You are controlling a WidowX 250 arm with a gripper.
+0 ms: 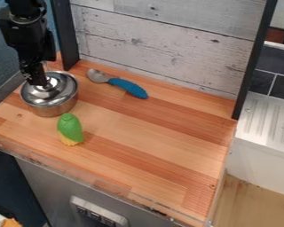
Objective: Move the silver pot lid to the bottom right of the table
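At the upper left, the black gripper hangs down over the silver pot, its tip at the knob of the lid. The shiny silver lid lies on top of the silver pot, which stands at the left end of the wooden table. The gripper hides part of the lid's back left side and most of the knob, so its hold on the knob is unclear.
A spoon with a blue handle lies near the back wall, right of the pot. In front of the pot is a green and yellow toy. Black posts frame the back wall.
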